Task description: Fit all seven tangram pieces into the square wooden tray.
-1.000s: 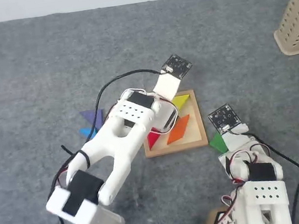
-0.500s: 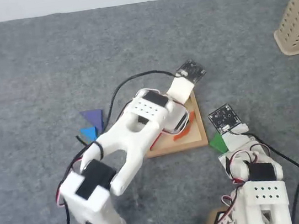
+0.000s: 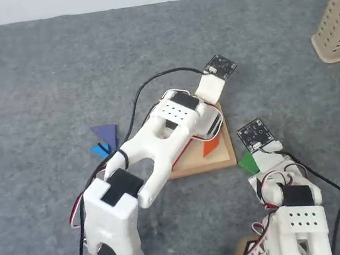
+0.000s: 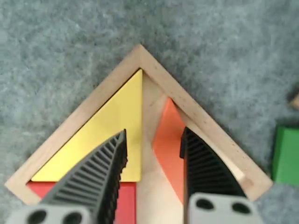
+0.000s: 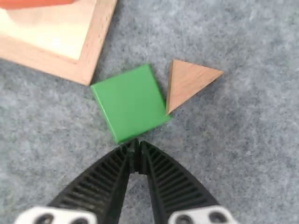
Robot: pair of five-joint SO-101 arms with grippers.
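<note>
1. The tray (image 4: pixel 74 123) sits mid-desk on grey felt with three pieces inside. The yellow triangle (image 4: pixel 117 135) is tucked into one corner and the red piece (image 4: pixel 125 205) touches its edge. The orange piece (image 4: pixel 167 144) lies along the adjoining rim, with a strip of bare floor between it and the yellow.
2. The left gripper (image 4: pixel 154 135) hangs over that corner, jaws moderately parted and holding nothing. One jaw is above the yellow, the other above the orange's edge. We cannot tell whether either touches.
3. The right gripper (image 5: pixel 137 148) is pinched closed on nothing, its tips just beside the green square (image 5: pixel 130 101). The square lies on the felt off the tray corner nearest that arm, and a bare-wood triangle (image 5: pixel 189 81) rests against one of its sides.
4. The purple triangle (image 3: pixel 106 134) and blue triangle (image 3: pixel 101 151) lie close together on the desk off the tray's opposite side.
5. Handling, as we judge it: the pieces are thin, stiff and light, and the painted faces are likely slick. They lie flat, so the jaws must go low and take two opposite edges. The square's parallel sides give the surest hold — triangles may twist out. The orange piece looks easier to nudge than to lift.
</note>
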